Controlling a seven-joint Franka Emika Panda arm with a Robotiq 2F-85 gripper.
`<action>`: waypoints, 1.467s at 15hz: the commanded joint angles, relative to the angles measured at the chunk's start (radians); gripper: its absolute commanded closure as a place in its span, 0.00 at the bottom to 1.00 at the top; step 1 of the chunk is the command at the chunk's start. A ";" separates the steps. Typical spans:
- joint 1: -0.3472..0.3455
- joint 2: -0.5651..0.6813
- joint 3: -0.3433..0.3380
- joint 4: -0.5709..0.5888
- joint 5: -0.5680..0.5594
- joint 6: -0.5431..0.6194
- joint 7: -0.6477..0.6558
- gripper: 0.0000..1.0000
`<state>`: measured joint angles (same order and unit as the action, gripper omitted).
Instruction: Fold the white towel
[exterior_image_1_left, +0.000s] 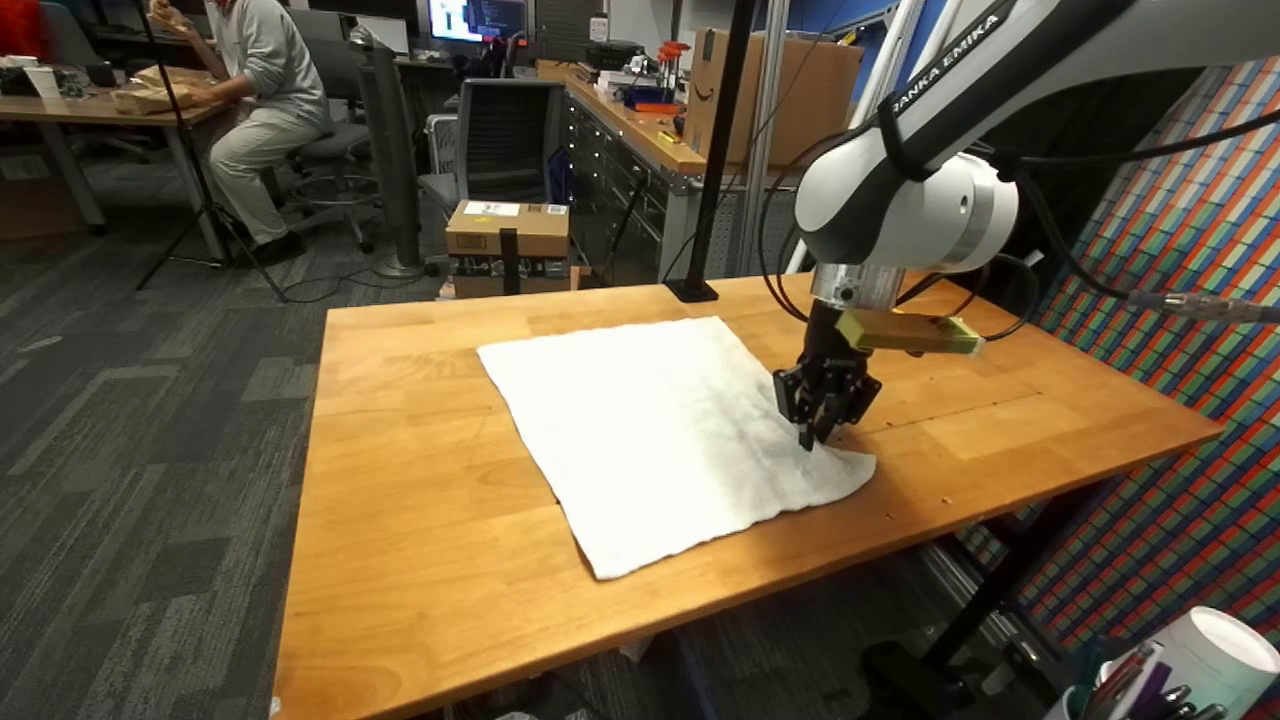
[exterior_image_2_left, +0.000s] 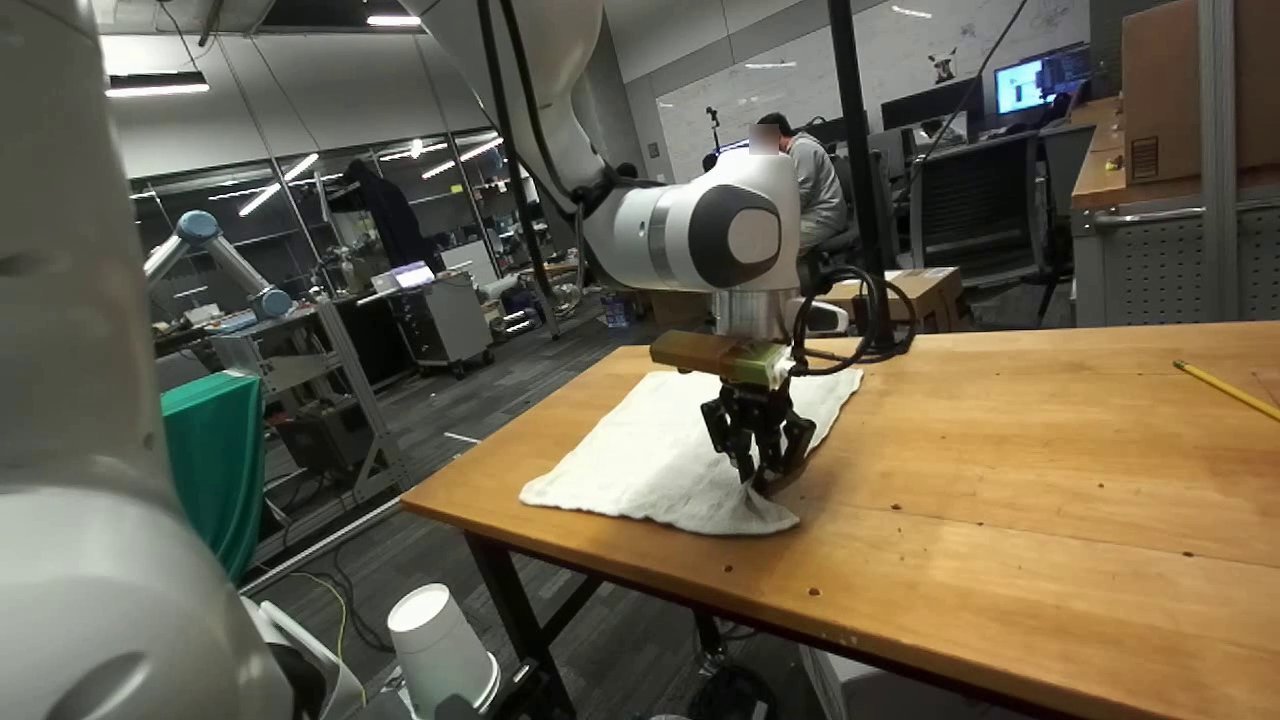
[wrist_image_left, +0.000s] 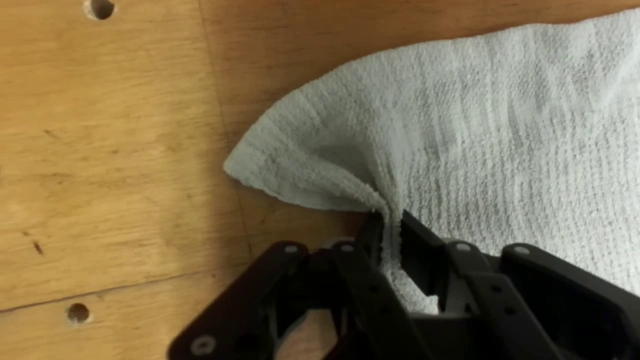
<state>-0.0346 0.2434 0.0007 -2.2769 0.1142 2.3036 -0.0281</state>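
Note:
The white towel lies spread mostly flat on the wooden tabletop, as both exterior views show, with light wrinkles close to the arm. My gripper points down at the towel's edge, near one corner. In the wrist view a bunched fold of towel runs between the black fingertips, and the gripper is shut on it. The loose corner sticks out past the pinch to the left in that view. From an exterior view, the gripper hides part of the cloth behind it.
A black pole's base stands at the tabletop's back edge. A yellow pencil lies on the table away from the towel. Cables loop beside the wrist. Behind the table sits a cardboard box.

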 joint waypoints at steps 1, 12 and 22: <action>0.011 0.004 -0.022 0.077 -0.078 -0.006 0.035 0.95; 0.109 0.127 -0.018 0.383 -0.368 -0.074 0.124 0.95; 0.254 0.245 -0.009 0.701 -0.511 -0.299 0.201 0.95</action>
<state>0.1758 0.4432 -0.0120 -1.7077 -0.3545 2.0994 0.1354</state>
